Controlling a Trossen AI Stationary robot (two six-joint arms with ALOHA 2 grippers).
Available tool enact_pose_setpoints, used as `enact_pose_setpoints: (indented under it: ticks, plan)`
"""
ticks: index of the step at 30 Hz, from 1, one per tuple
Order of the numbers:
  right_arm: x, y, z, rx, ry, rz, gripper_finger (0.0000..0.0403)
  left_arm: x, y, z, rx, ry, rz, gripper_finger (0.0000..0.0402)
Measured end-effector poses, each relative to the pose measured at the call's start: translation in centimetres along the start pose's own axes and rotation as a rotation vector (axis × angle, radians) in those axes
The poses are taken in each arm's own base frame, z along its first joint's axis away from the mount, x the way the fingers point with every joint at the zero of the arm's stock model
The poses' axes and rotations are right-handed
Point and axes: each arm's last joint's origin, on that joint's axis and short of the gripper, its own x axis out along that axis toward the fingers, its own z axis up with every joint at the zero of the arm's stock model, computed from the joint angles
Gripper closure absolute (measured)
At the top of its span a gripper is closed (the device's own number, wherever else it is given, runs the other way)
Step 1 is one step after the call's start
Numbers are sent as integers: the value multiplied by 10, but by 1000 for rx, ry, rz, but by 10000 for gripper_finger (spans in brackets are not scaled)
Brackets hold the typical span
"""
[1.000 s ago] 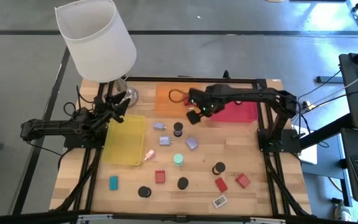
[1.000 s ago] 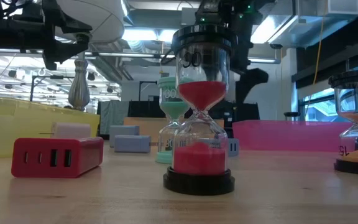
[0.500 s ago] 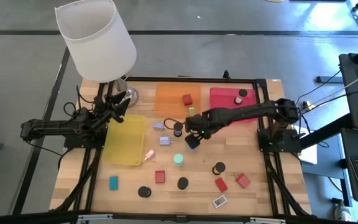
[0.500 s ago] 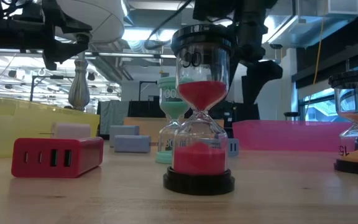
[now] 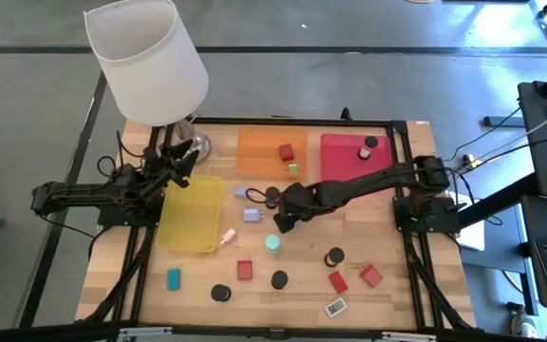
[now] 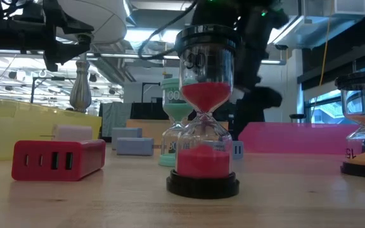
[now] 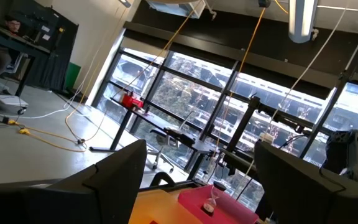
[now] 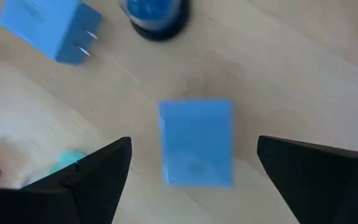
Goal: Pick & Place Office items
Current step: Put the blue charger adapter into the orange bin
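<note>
The office items lie scattered on the wooden table. A lavender block point(image 8: 196, 143) lies flat on the table right under my right gripper point(image 8: 192, 152), which hangs open above it, pointing down, a finger on each side and clear of it. In the high view the gripper point(image 5: 281, 221) covers that block at mid-table. Close by are another lavender block point(image 5: 252, 215), a black-capped hourglass point(image 5: 272, 197) and a mint cylinder point(image 5: 273, 244). My left gripper point(image 5: 185, 157) waits open by the lamp base at the far left.
A yellow tray point(image 5: 190, 214) lies left, an orange tray point(image 5: 259, 150) and a red tray point(image 5: 345, 157) at the far side, each of these two with small pieces. Red blocks point(image 5: 371, 275), black discs point(image 5: 279, 279), a teal block point(image 5: 173, 278) and a white tag point(image 5: 335, 307) lie near the front. The white-shaded lamp point(image 5: 145, 62) stands far left.
My right gripper has swung from over the far trays toward the table's near and left side and sunk lower, tipping more steeply down. It now hangs over the lavender block at mid-table. Its jaws have stayed open.
</note>
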Motion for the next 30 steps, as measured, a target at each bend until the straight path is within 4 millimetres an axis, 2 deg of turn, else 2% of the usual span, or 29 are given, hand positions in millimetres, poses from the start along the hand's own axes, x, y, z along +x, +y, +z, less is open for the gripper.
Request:
enact_pose_setpoints:
  ticks: [7, 13, 16, 20, 27, 30]
  plan:
    - [31, -2, -6, -9, 46, -57, 51, 0, 0, 0, 2, 2, 1, 107]
    - [37, -2, -7, -7, 51, -80, 51, 0, 0, -2, 9, 14, 4, 107]
    - [37, -2, -6, 55, 31, -89, 59, 0, 1, -2, 11, 15, 5, 107]
    - [38, -3, -6, 91, 26, -97, 93, 0, 1, -2, 12, 18, 6, 107]
    - [38, -2, -11, 47, 0, -124, 188, 0, 1, -2, 12, 17, 6, 107]
    - [35, -2, -12, 43, -2, -124, 190, 0, 1, -2, 12, 17, 6, 107]
